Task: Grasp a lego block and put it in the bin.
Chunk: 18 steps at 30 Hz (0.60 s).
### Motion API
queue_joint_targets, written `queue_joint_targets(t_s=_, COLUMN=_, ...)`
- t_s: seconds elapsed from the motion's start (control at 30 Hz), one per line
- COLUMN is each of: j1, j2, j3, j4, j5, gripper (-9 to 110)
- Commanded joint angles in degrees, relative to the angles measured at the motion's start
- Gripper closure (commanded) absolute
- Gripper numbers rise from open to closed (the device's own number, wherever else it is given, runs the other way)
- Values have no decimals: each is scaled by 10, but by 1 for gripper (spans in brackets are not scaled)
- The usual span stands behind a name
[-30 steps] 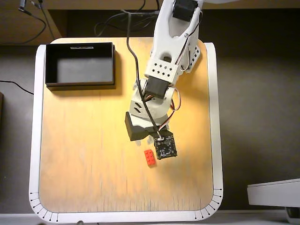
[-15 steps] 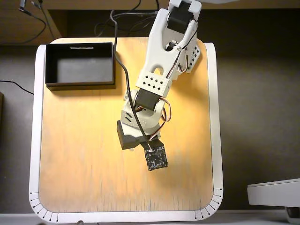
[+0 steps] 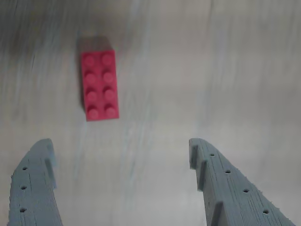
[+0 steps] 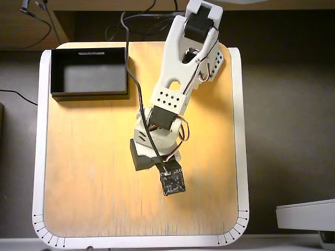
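Lining up on the lego block (image 3: 99,85), jaws spread wide and empty.

In the wrist view the block lies flat on the table (image 3: 197,70), ahead of the gripper (image 3: 120,155) and off toward its left finger (image 3: 33,183), not yet between the two. The next move likely calls for a shift left, then a descent. The overhead view hides the block under the arm but shows the bin (image 4: 89,74), well away at the table's far-left corner.

We see a light wooden tabletop (image 4: 89,172) with a white rim, dark floor (image 4: 282,130) around it, cables (image 4: 15,95) left.
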Motion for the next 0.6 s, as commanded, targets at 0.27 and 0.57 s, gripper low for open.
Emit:
queue_joint_targets(t_s=0.27, j1=-11, j2=-70, j3=-86, j4=-80, j5=-31, gripper=72)
queue_joint_targets(t_s=0.57, j1=-25, j2=-107, j3=-86, j4=-96, j5=-40, gripper=72)
